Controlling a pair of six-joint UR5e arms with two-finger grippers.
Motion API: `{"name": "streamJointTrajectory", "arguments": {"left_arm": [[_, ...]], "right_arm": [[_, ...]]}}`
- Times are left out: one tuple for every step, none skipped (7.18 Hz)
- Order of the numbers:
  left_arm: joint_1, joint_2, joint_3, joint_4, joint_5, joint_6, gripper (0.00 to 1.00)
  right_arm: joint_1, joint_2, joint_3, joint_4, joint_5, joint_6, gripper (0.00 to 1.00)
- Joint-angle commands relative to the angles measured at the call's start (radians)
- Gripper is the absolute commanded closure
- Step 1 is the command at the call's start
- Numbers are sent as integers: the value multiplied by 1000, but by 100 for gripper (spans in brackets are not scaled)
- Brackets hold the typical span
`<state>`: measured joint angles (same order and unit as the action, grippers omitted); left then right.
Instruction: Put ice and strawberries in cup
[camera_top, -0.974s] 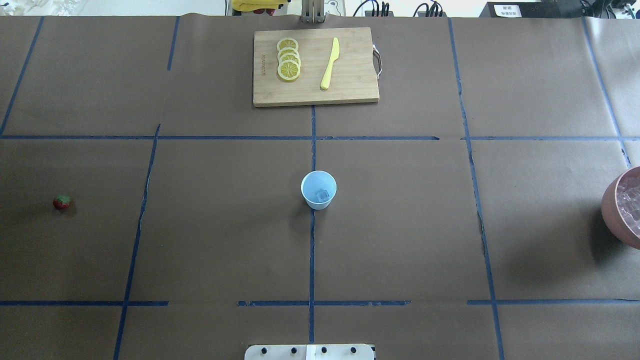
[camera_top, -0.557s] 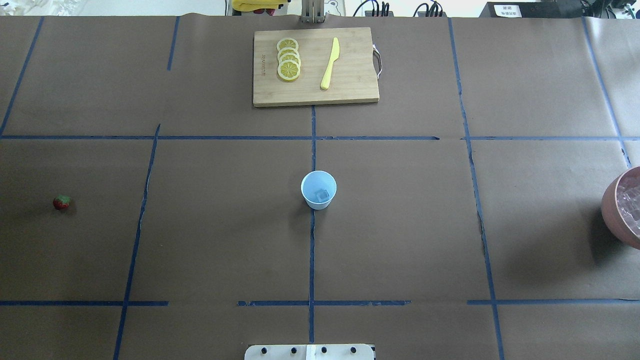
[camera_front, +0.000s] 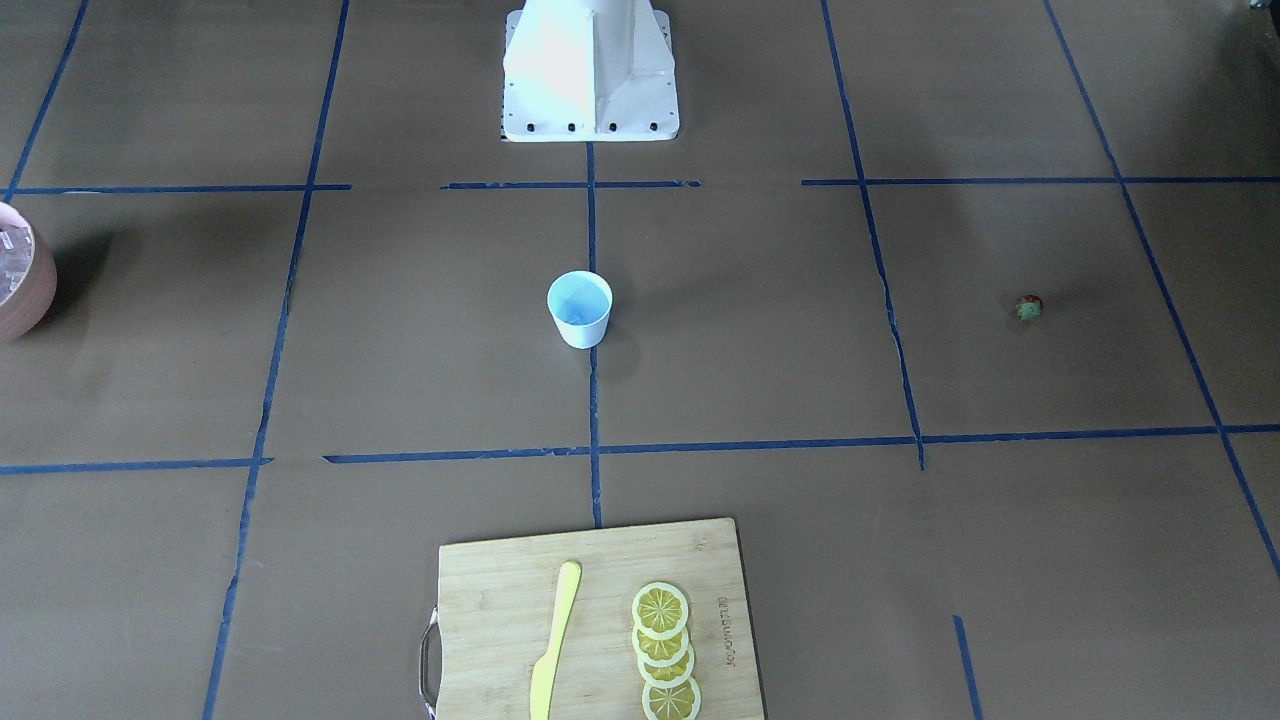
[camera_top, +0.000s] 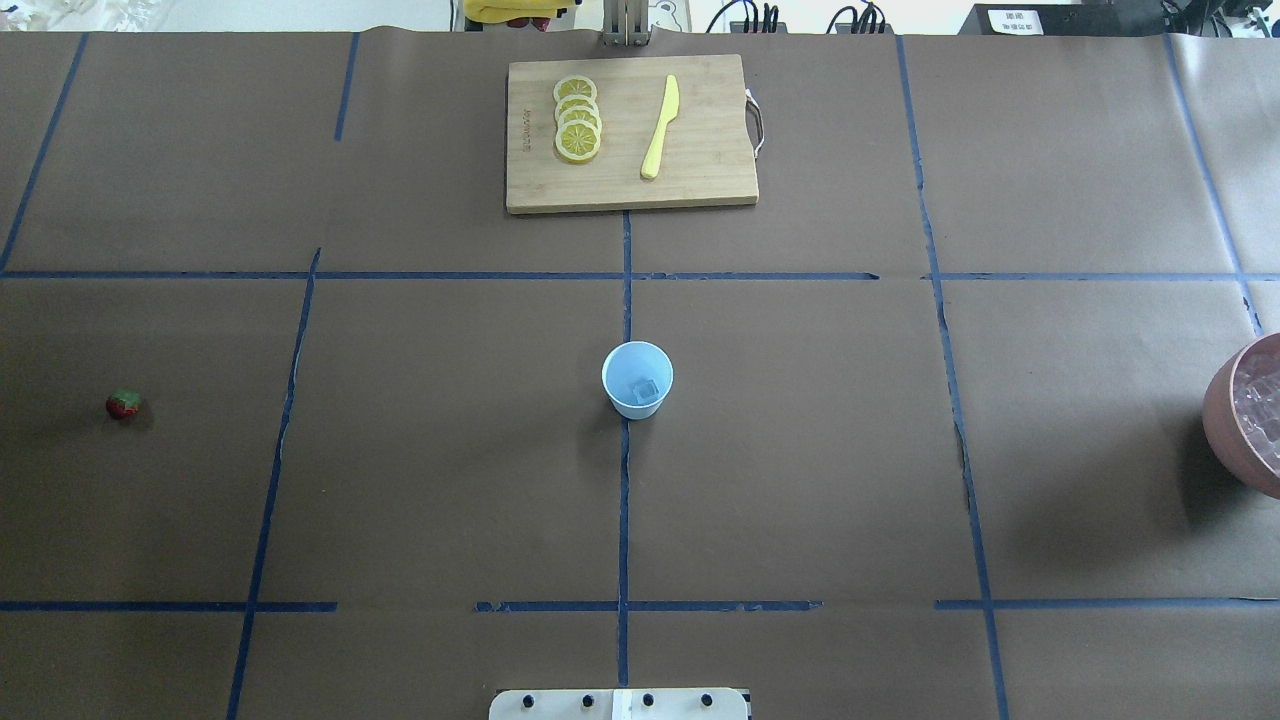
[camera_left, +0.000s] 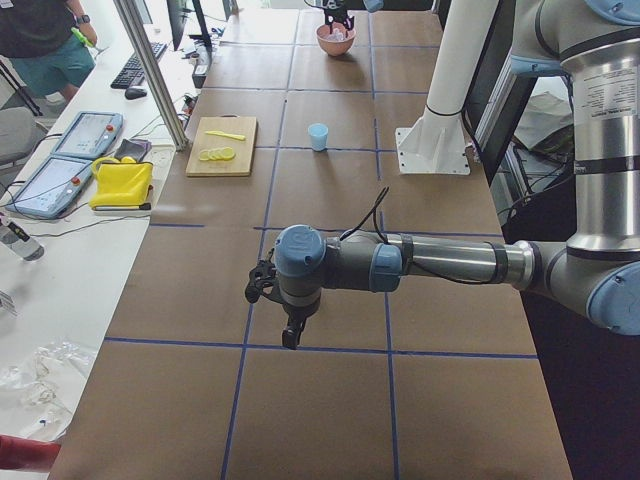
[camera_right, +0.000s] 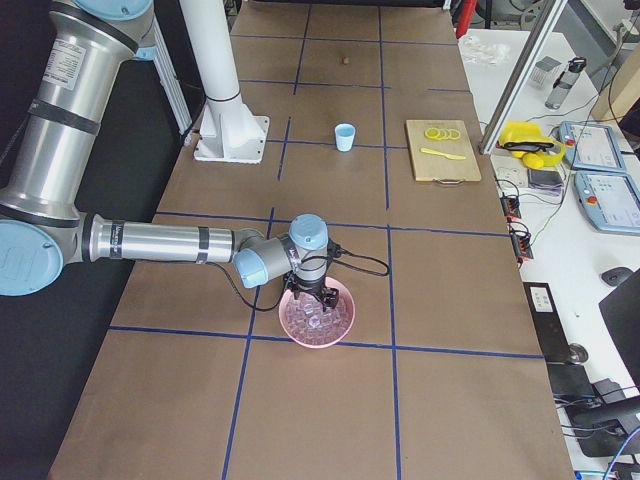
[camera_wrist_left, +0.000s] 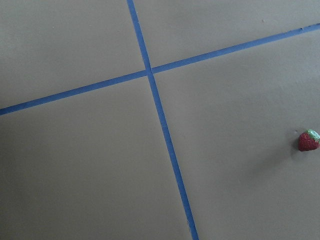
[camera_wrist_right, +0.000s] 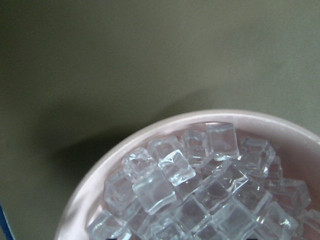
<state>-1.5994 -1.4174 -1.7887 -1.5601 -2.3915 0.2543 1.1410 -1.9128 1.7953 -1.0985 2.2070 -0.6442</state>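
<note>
The white cup with a pale blue inside stands upright at the table's middle, with one ice cube in it. It also shows in the front view. The strawberry lies alone at the far left, and shows at the right edge of the left wrist view. More ice fills the pink bowl. My right gripper hangs over that bowl. My left gripper hovers high over the table. I cannot tell whether either is open or shut.
The pink bowl sits at the table's right edge. A wooden cutting board at the far middle holds lemon slices and a yellow knife. The robot's white base stands in front of the cup.
</note>
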Motion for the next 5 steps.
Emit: {"name": "streamJointTrajectory", "arguments": {"left_arm": [[-1,0,0,0,0,-1,0],[-1,0,0,-1,0,-1,0],[-1,0,0,-2,0,-1,0],[1,0,-1,-2,0,-1,0],[-1,0,-3,-2,0,-1,0]], "right_arm": [[-1,-2,-4,-3,-12,-32,14],[-1,-3,-11,-3,-13,-46,15],[-1,-2,-11,-3,-13,-51,18],[-3,-3,-11,-3,-13,-51,22],[-3,-5,-11,-3,-13,-55,22]]}}
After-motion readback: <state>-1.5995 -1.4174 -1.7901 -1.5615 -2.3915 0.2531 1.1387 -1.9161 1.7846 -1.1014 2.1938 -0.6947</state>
